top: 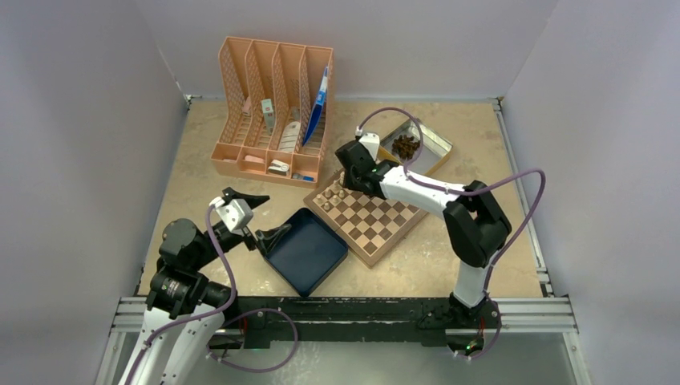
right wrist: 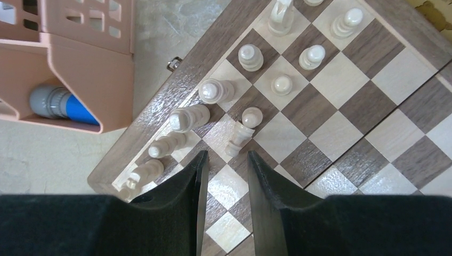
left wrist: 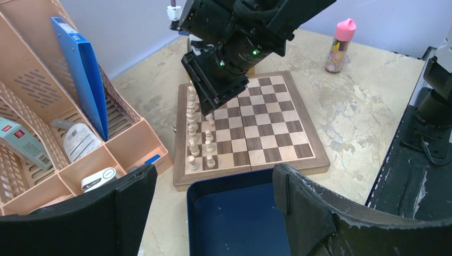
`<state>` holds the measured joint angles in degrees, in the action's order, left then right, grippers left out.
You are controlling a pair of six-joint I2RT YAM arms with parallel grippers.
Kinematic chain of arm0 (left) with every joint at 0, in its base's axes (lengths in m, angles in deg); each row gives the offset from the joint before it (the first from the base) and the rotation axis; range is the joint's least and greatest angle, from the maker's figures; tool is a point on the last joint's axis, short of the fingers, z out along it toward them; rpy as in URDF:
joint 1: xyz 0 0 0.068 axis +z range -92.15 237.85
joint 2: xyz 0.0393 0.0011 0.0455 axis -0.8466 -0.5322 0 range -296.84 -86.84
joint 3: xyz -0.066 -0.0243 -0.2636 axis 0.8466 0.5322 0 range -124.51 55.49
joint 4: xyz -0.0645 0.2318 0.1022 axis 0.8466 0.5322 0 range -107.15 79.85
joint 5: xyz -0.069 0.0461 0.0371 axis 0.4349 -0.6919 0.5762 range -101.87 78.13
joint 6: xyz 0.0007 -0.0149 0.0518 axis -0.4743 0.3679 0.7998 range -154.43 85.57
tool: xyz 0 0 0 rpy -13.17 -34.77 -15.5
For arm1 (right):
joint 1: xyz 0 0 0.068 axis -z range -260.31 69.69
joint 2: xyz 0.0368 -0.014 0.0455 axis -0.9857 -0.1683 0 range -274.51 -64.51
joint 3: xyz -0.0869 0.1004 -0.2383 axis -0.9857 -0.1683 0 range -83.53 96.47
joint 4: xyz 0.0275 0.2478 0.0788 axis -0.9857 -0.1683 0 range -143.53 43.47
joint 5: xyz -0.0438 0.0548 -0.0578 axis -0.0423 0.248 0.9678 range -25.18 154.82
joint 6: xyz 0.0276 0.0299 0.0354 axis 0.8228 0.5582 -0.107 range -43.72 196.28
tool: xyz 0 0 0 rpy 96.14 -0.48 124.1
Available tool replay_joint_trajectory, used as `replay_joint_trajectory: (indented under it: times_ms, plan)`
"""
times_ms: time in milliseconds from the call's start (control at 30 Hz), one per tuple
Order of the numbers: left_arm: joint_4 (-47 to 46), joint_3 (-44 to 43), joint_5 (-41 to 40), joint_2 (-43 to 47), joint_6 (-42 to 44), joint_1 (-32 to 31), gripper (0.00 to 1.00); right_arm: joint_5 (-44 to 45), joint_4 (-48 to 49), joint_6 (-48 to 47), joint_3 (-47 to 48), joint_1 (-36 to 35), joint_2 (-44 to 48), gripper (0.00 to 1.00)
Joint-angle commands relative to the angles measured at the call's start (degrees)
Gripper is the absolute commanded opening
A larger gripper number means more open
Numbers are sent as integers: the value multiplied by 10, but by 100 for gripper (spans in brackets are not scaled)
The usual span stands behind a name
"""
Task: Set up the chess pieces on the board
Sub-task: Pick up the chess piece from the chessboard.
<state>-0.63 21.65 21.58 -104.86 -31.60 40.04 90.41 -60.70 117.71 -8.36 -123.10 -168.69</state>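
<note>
The right gripper [right wrist: 226, 156] hovers narrow and empty over the tan-and-brown checked wooden chessboard [right wrist: 341, 133], just behind a small pale beige wooden chess piece [right wrist: 238, 140]; the piece lies tipped over, so it should grip it and set it upright.

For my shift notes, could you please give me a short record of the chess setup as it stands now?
board: flat on table, between tray and metal tin
pieces: pale, two rows along the board edge nearest the organizer; other squares bare
right gripper: over those rows, jaws slightly apart, nothing between them
left gripper: open, empty, by the tray
</note>
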Motion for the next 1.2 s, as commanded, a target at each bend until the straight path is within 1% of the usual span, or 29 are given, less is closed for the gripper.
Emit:
replay_joint_trajectory:
  times_ms: [0, 133, 567, 1067, 1167]
  plan:
    - [-10, 4, -7, 6, 10, -2, 80, 14, 21, 21, 2, -1, -16, 35]
    - [-9, 4, -6, 4, 10, -2, 80, 18, 17, 26, 8, 0, -32, 34]
    - [-10, 4, -7, 4, 8, -2, 80, 28, 14, 26, 6, 0, -43, 31]
    - [-9, 4, -13, 5, 7, -2, 80, 19, 24, 25, -9, -1, -53, 31]
    - [-9, 4, -14, 4, 6, -2, 80, 18, 30, 21, -16, -1, -55, 29]
